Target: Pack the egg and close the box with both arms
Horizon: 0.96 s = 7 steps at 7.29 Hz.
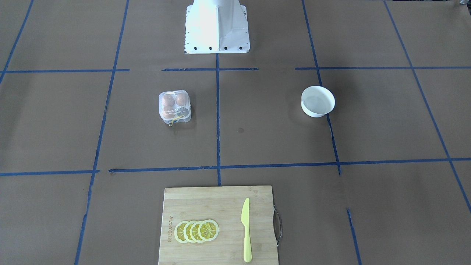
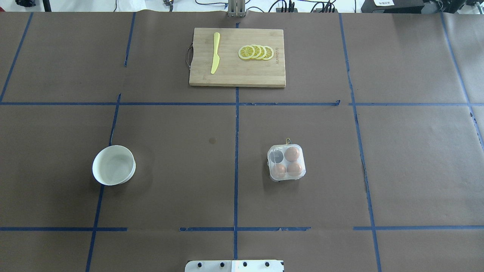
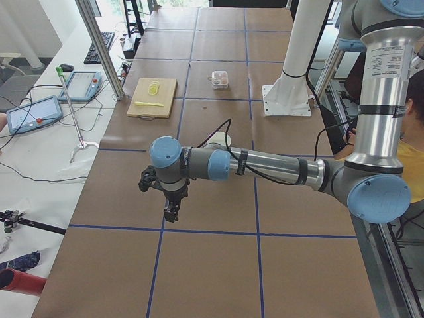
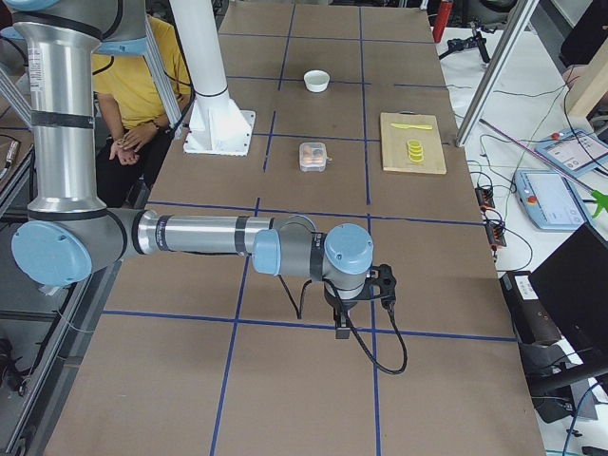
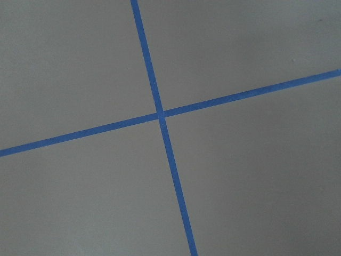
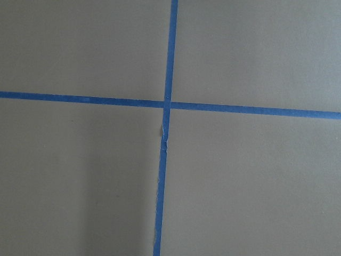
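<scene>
Now the clear egg box (image 2: pixel 286 162) sits just right of the table's (image 2: pixel 170 189) middle line, with its lid down over three brown eggs (image 2: pixel 292 154). A white bowl (image 2: pixel 113 165) stands well apart on the left, and a cutting board (image 2: pixel 237 77) with lemon slices (image 2: pixel 256 52) and a yellow knife (image 2: pixel 215 53) lies at the far edge. The left gripper (image 3: pixel 171 212) and right gripper (image 4: pixel 341 329) hang over the table's ends, and I cannot tell if their fingers are wide or narrow.

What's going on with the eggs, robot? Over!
Grippers: left gripper and right gripper hang at the table's ends, open or shut unclear. Closed-looking box holds three eggs. White bowl far off, nothing crowding the box.
</scene>
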Tool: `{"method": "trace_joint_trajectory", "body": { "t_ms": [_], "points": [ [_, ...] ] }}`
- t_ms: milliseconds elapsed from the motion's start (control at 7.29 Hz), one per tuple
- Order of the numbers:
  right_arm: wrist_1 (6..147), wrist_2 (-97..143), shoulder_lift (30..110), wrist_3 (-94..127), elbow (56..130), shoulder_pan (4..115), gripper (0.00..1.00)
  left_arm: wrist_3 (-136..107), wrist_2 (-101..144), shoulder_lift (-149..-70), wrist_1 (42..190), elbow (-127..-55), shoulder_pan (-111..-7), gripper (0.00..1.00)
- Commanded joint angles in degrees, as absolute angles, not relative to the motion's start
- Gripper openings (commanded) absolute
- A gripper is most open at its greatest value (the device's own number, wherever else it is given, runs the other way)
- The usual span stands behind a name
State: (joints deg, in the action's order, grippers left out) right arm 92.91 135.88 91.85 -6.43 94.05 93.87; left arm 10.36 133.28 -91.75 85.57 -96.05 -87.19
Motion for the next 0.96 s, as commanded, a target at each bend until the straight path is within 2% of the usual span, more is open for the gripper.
{"method": "trace_joint_trajectory", "body": {
  "t_ms": [0, 823],
  "points": [
    [92.90, 135.88, 91.85, -6.42, 93.96, 93.87, 1.00, 10.63, 133.32, -93.86, 85.26, -95.45, -87.27, 1.00],
    [92.81, 135.70, 91.76, -6.24, 93.78, 91.59, 1.00, 10.46, 132.98, -94.39, 85.52, -93.87, -87.28, 1.00]
  ]
}}
